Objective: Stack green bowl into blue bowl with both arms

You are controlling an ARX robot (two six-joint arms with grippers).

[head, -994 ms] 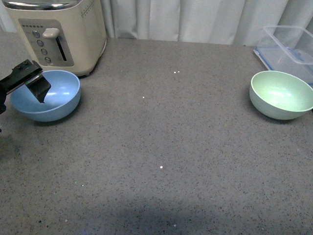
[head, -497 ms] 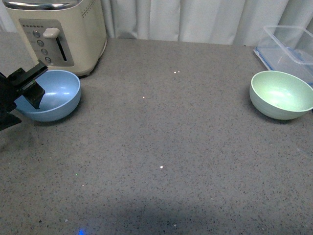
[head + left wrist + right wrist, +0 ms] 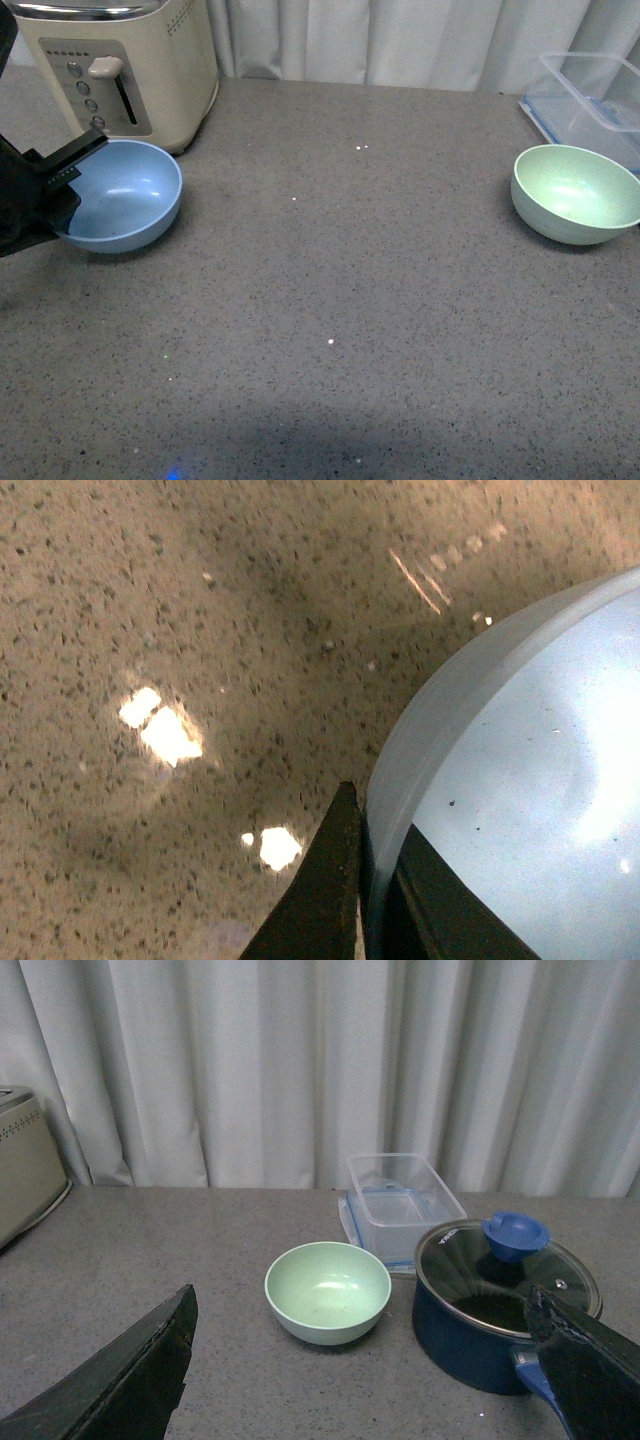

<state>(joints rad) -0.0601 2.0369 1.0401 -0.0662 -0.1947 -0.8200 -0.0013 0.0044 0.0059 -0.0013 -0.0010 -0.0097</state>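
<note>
The blue bowl [image 3: 125,197] sits at the table's left, close to the toaster. My left gripper [image 3: 62,190] is shut on its left rim; in the left wrist view one black finger lies outside the bowl's [image 3: 520,810] wall and the other inside, left gripper [image 3: 375,880] pinching the rim. The green bowl [image 3: 574,193] stands upright at the far right, also seen in the right wrist view as the green bowl [image 3: 327,1291]. My right gripper [image 3: 365,1380] is open, its fingers wide apart, some way short of the green bowl and touching nothing.
A cream toaster [image 3: 125,65] stands behind the blue bowl. A clear plastic container [image 3: 592,100] sits behind the green bowl. A dark blue pot with a glass lid [image 3: 505,1300] stands beside the green bowl. White curtains close the back.
The blue bowl has slid a little to the right with my left gripper holding its rim. The green bowl has not moved.
</note>
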